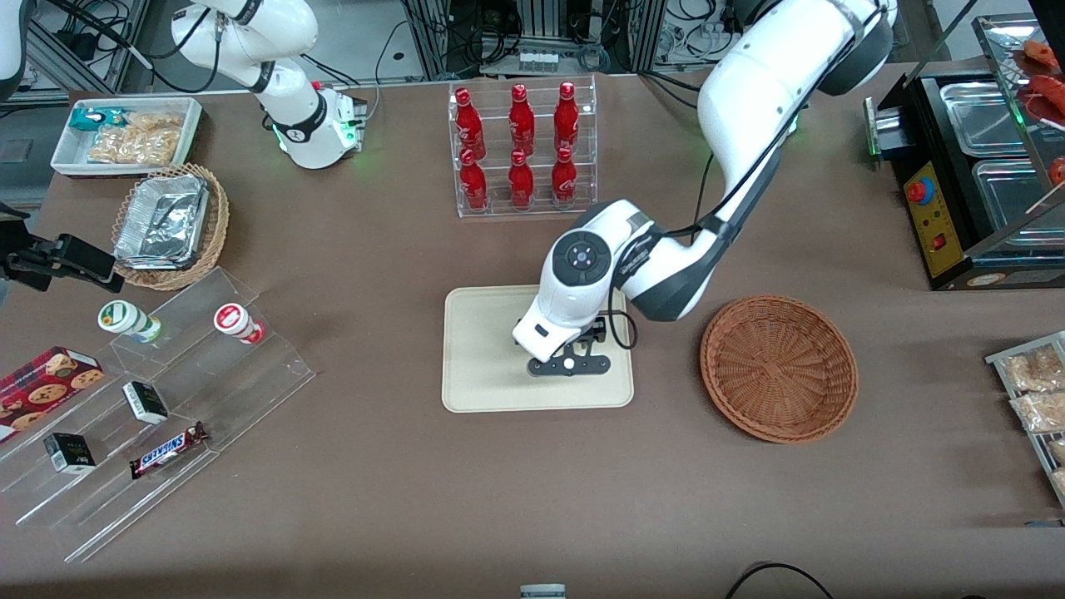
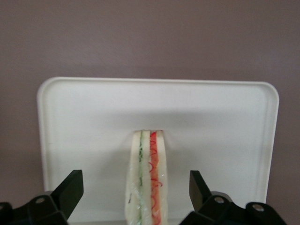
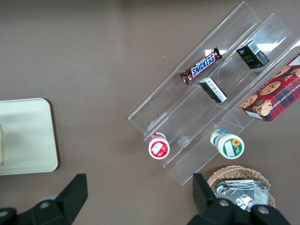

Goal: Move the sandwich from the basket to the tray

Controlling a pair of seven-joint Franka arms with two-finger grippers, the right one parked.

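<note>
Going from the parked arm's end of the table toward mine, the tray (image 1: 482,366) comes first, lying near the middle of the table, and my gripper (image 1: 569,364) hangs low over it, close to its middle. My fingers (image 2: 69,190) are spread wide, one on each side of the sandwich (image 2: 146,180), touching nothing. The sandwich stands on edge on the tray floor, bread outside, green and red filling facing my wrist camera, so I judge the placing done and the release made. It looks light and soft, and the clear wrap is probably slick; a hard pinch would crush the bread. If I had to take it again, I would close gently on the two flat bread faces, low on the wedge. The basket sits on the table just beside the tray, toward my end, with nothing visible in it
</note>
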